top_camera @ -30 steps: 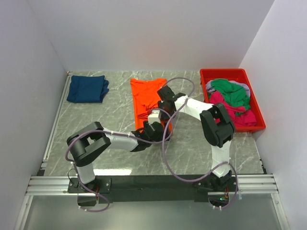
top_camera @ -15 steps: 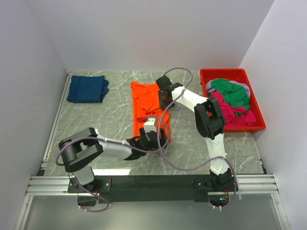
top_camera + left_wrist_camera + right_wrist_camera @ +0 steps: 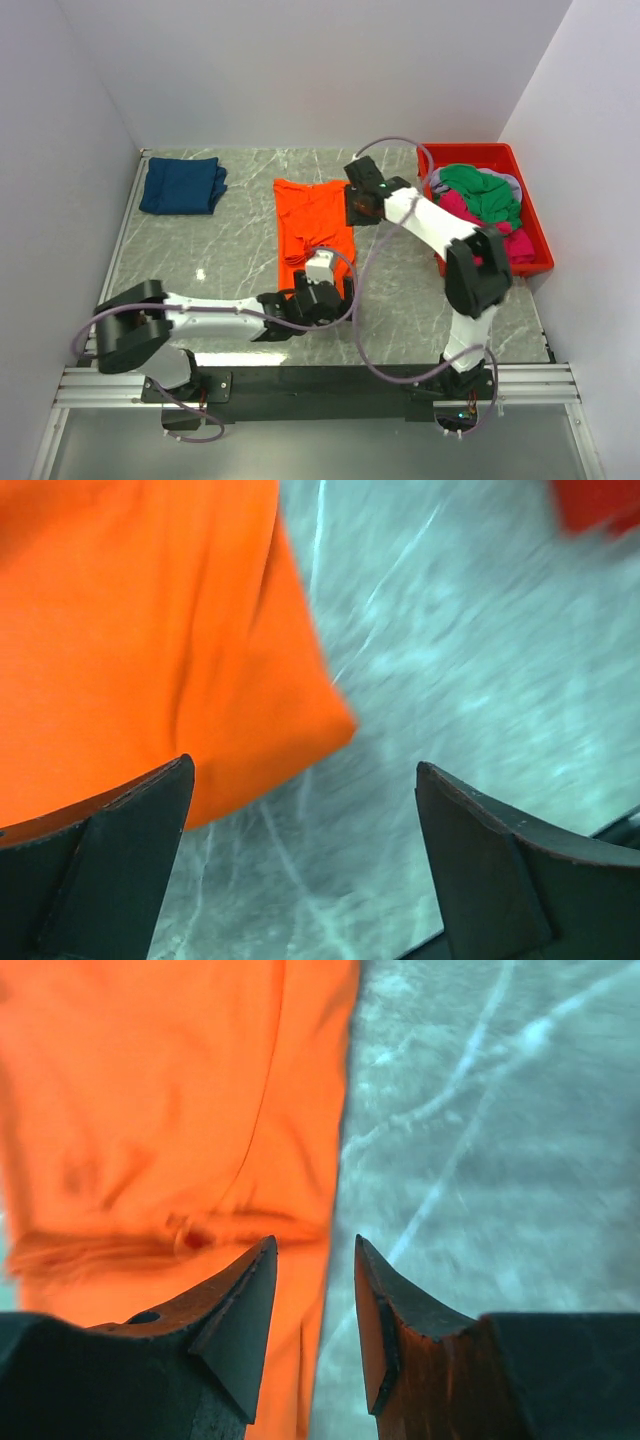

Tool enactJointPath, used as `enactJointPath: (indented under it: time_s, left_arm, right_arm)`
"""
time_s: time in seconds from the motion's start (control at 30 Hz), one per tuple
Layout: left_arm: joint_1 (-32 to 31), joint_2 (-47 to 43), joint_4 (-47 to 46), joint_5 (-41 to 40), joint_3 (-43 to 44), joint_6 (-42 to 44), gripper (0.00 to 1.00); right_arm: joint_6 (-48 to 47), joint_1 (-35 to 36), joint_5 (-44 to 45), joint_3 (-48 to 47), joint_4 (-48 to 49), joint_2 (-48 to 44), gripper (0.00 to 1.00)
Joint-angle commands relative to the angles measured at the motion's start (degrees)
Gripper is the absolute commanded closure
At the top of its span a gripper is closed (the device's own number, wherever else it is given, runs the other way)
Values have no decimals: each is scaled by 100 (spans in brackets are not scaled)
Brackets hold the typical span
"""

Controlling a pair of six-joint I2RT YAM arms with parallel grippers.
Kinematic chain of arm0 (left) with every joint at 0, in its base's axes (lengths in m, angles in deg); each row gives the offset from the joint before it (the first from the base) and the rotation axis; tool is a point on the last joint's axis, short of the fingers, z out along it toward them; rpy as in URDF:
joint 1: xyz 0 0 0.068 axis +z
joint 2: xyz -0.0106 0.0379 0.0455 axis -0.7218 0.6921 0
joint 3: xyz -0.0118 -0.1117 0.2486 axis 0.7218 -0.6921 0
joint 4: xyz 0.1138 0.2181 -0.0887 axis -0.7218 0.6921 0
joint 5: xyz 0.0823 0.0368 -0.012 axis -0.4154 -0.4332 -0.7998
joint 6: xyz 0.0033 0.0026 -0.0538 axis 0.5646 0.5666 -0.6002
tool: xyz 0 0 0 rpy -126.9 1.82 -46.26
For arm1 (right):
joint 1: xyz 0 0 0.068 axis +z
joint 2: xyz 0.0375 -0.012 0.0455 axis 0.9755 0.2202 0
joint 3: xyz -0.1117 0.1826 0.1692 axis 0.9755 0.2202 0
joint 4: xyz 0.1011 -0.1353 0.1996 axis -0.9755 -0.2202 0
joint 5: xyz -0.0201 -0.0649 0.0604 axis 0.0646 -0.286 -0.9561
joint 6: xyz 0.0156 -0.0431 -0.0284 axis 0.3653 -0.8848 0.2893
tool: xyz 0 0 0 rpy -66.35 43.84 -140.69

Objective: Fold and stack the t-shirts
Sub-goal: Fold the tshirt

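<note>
**Overhead and wrist views, orange shirt mid-fold.** The orange t-shirt lies spread lengthwise at the middle of the table, its surface rippled. The navy t-shirt lies folded in the far left corner. The green t-shirt and the magenta t-shirt are heaped in the red bin at the right, with a grey one barely showing behind them.

The left gripper hovers at the shirt's near right corner with its jaws spread wide and nothing between them. The right gripper hangs over the far right edge. Its jaws stand a narrow gap apart, and the shirt's edge and the bare table show through that gap, so no cloth appears pinched.

Judged step: both grippers lifting away after pulling the narrow-folded shirt toward the near side.

Risks:
- The near corner lies off centre, toward the left finger (the other finger sits over bare table), so a straight closure may catch only a sliver of hem, which could slip out during the lift.
- The right jaws straddle the very edge, and a slight drift outward would close them on nothing.
- If only one arm takes hold, the fold may skew and the existing wrinkles may bunch.
- A pinch through doubled cloth could drag the lower layer along.
</note>
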Motion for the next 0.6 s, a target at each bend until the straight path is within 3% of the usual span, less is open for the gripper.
enactJointPath:
  time_s: [0.0,0.13,0.27,0.57]
  left_arm:
    - [-1,-644,350,-482,363,170,1]
    - [183,-1058,412,-633,222,311,1]
    - [814,-1260,210,-37,-103,416,1]
    - [1606,-831,-353,764,-51,882,1]
  right_arm:
    - [136,126,-65,466,368,-962,56]
    - [303,354,-57,1466,624,-1779,55]
    - [532,627,84,2189,791,-2281,55]
    - [1068,1549,313,3104,932,-2923,55]
